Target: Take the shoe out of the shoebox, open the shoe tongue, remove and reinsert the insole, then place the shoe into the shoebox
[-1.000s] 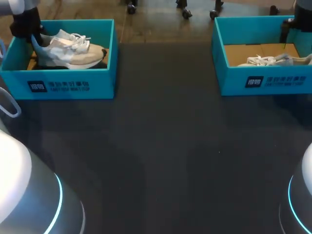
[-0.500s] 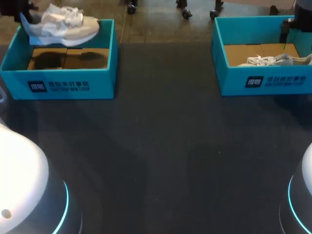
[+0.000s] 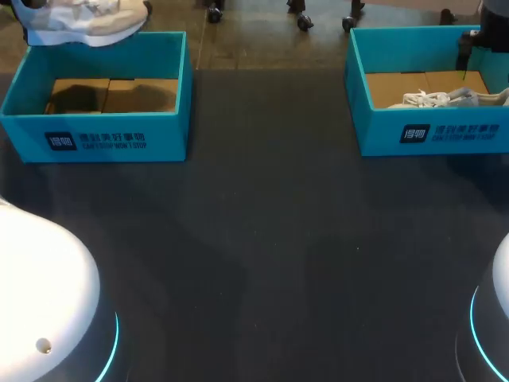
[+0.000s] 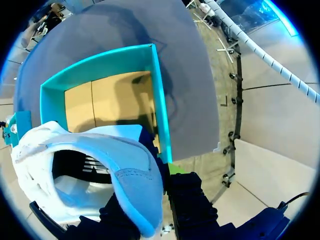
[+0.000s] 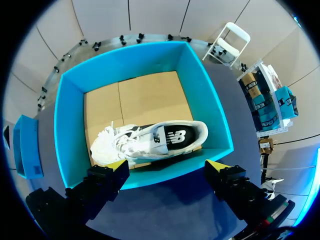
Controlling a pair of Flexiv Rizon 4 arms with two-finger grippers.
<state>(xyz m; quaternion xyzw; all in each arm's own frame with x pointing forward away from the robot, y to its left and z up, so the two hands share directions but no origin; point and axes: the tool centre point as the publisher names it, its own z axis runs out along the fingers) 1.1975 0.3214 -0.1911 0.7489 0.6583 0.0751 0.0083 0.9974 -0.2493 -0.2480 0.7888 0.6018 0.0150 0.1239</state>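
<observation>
A white and light-blue shoe (image 3: 86, 19) hangs in the air above the far wall of the left teal shoebox (image 3: 95, 139), whose cardboard floor is bare. In the left wrist view my left gripper (image 4: 156, 186) is shut on the shoe's (image 4: 95, 170) blue heel, with the left shoebox (image 4: 161, 115) below. A second white shoe (image 5: 150, 140) with a black insole lies in the right shoebox (image 5: 65, 125). My right gripper (image 5: 167, 167) hovers above that box's near wall, fingers wide open and holding nothing.
The right shoebox (image 3: 429, 135) stands at the table's far right with its shoe (image 3: 449, 98) inside, and my right arm (image 3: 487, 32) reaches over it. Dark table surface (image 3: 262, 239) stretches between and in front of the two boxes.
My left gripper has lifted the shoe up out of the left shoebox, rising higher at each step. The right arm and its shoe have stayed put.
</observation>
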